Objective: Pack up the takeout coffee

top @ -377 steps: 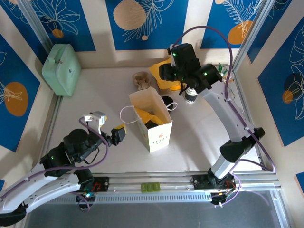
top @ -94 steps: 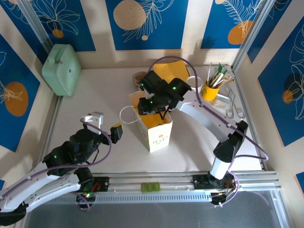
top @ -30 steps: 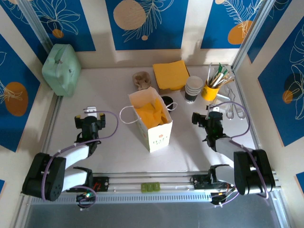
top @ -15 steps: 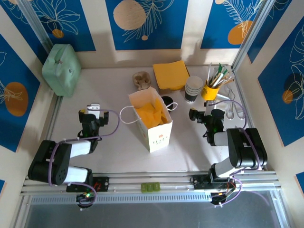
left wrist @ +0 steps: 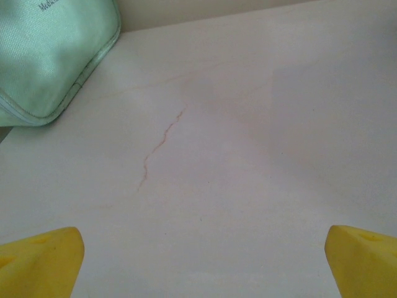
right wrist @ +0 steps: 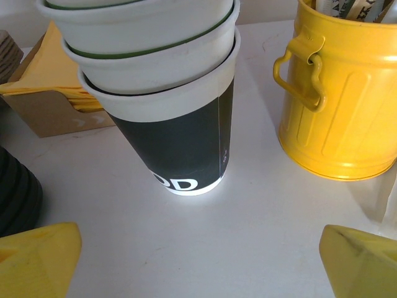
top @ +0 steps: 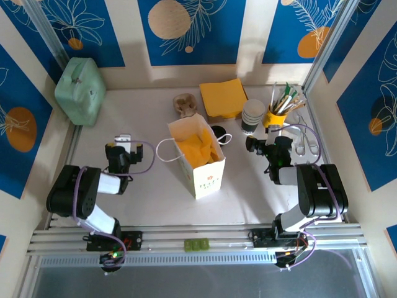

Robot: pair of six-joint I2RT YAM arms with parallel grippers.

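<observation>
The left gripper [top: 124,149] sits centre left of the overhead frame, jaws wide apart over bare table [left wrist: 236,186]; the right gripper [top: 268,144], equally spread, faces the stack of dark cups [right wrist: 173,136] (yellow bucket [right wrist: 338,105] beside it); the paper bag [top: 208,177] stands between them; where the takeout coffee lies cannot be told.

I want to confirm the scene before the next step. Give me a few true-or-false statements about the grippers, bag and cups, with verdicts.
1. The left gripper and right gripper are open, holding nothing. True.
2. The paper bag lies on its side. False: it stands upright with its mouth open.
3. The stack of cups stands beside the yellow bucket. True.
4. The green pouch sits at the near right corner. False: it is at the far left.
</observation>
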